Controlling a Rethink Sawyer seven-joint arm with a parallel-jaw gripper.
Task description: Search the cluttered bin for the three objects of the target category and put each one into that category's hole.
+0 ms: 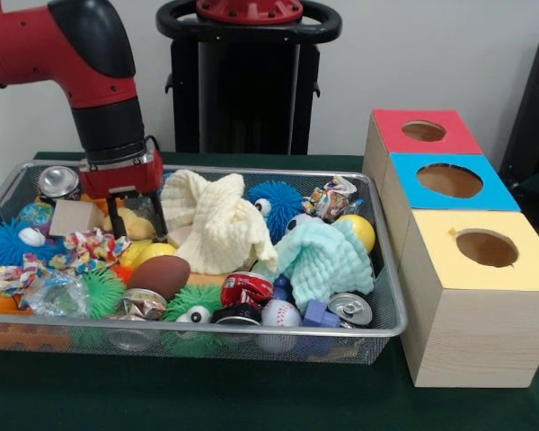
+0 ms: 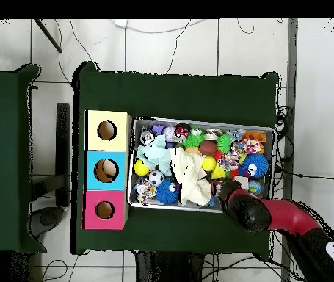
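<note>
Claw (image 1: 135, 211) spread, lowered into the wire bin (image 1: 391, 269) left of the cream cloth (image 1: 217, 220); descend squarely before closing on one item.

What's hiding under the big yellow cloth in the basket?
A blue spiky ball with googly eyes peeks out behind the cream-yellow cloth, and a brown toy football lies at its front edge. Anything directly beneath the cloth is covered.
</note>
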